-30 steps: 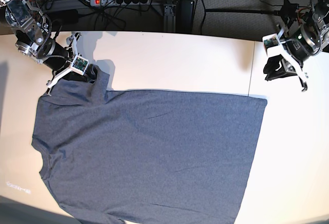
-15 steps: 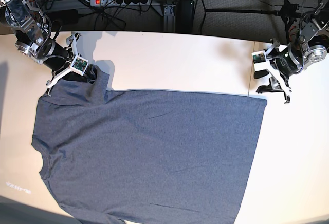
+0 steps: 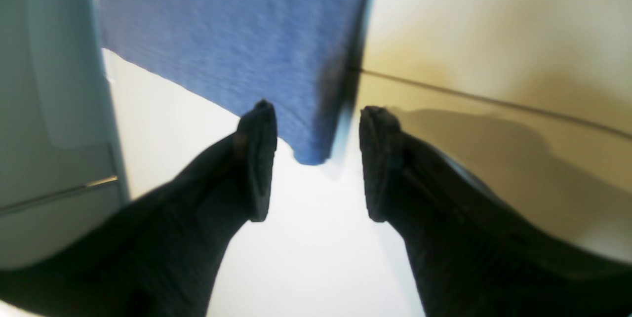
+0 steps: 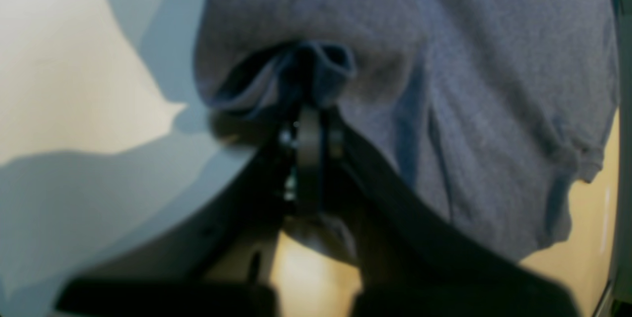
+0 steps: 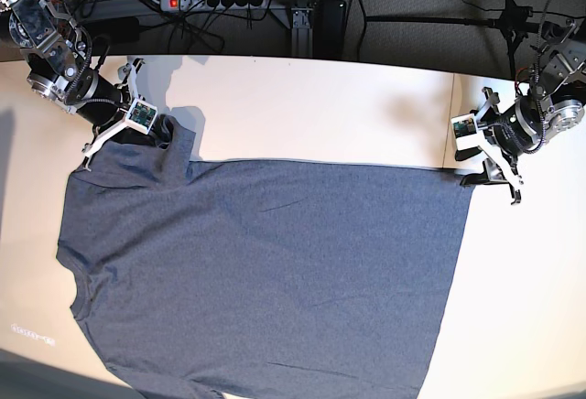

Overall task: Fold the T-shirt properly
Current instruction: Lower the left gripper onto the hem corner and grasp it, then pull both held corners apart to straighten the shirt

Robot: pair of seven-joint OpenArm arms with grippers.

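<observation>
The dark blue-grey T-shirt (image 5: 265,271) lies spread flat on the white table, no lettering showing. My right gripper (image 5: 167,132) at the upper left is shut on the shirt's sleeve edge (image 4: 311,67), which bunches between its jaws. My left gripper (image 5: 469,174) is open at the shirt's top right hem corner (image 3: 308,154). In the left wrist view that corner lies between the two black fingers (image 3: 256,159), just past the tips, flat on the table.
A seam (image 5: 449,115) runs across the table (image 5: 311,106) near the shirt's right edge. Behind the table are a power strip (image 5: 215,0), cables and a stand's legs (image 5: 439,20). The shirt's lower edge runs off the front of the table.
My left arm has come down and leftward from the table's far right to the shirt's top right corner. The right gripper has held still on the sleeve.
</observation>
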